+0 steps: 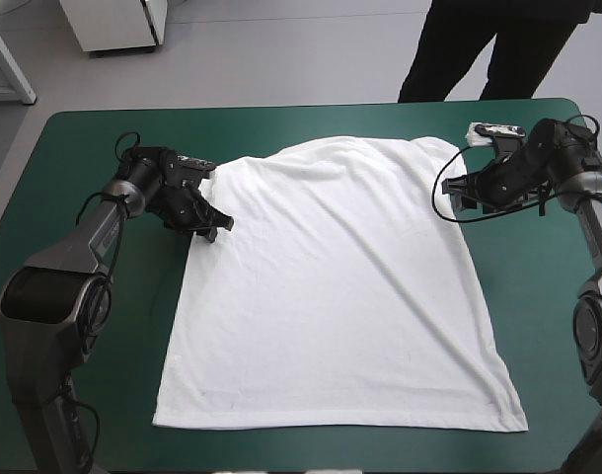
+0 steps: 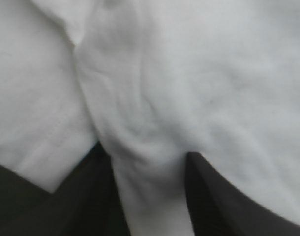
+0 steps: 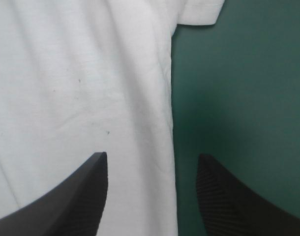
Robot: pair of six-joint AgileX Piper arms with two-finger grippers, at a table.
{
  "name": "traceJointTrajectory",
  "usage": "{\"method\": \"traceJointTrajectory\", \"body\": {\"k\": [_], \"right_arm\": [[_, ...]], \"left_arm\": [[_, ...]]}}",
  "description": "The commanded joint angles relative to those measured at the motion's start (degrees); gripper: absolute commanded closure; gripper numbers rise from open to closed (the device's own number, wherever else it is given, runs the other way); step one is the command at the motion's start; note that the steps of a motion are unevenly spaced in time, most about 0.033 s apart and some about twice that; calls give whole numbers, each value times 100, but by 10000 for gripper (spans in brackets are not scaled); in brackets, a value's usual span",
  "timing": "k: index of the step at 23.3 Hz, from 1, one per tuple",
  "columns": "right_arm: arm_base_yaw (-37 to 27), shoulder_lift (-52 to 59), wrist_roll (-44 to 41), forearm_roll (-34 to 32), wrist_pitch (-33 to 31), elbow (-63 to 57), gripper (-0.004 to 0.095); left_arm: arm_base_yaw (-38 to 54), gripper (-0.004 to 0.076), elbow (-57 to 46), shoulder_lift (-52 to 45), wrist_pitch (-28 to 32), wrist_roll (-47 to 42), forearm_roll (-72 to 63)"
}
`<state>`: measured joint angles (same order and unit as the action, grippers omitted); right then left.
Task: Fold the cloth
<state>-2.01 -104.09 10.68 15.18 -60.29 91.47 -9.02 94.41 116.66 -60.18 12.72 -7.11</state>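
While the T-shirt (image 1: 340, 296) lies flat mid-frame, grasping is in hand: left gripper (image 1: 217, 228) upper left, right gripper (image 1: 461, 197) upper right, both unclenched, apparently straddling its edges; next, pinch and lift evenly.

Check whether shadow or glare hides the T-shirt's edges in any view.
High view: even light, no glare; T-shirt edges plain on the teal-green cover. Left wrist view: deep shade beside the left gripper, cloth ridge between its open fingers. Right wrist view: thin shadow along the side edge.
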Motion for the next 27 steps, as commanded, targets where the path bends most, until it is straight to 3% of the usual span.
{"method": "traceJointTrajectory", "body": {"k": [1, 4, 24, 26, 27], "right_arm": [[-46, 242, 138, 108, 110, 188, 428], [-46, 131, 152, 34, 88, 188, 451], [94, -1290, 301, 333, -428, 988, 450], [192, -1300, 325, 311, -494, 966, 497], [243, -1300, 339, 311, -585, 955, 572]], "left_arm": [[-8, 551, 76, -130, -166, 40, -138], [-8, 736, 76, -130, -299, 143, -175], [-52, 746, 76, -263, -379, 479, -697], [-52, 746, 76, -325, -379, 552, -684], [-52, 746, 86, -370, -361, 568, -684]]}}
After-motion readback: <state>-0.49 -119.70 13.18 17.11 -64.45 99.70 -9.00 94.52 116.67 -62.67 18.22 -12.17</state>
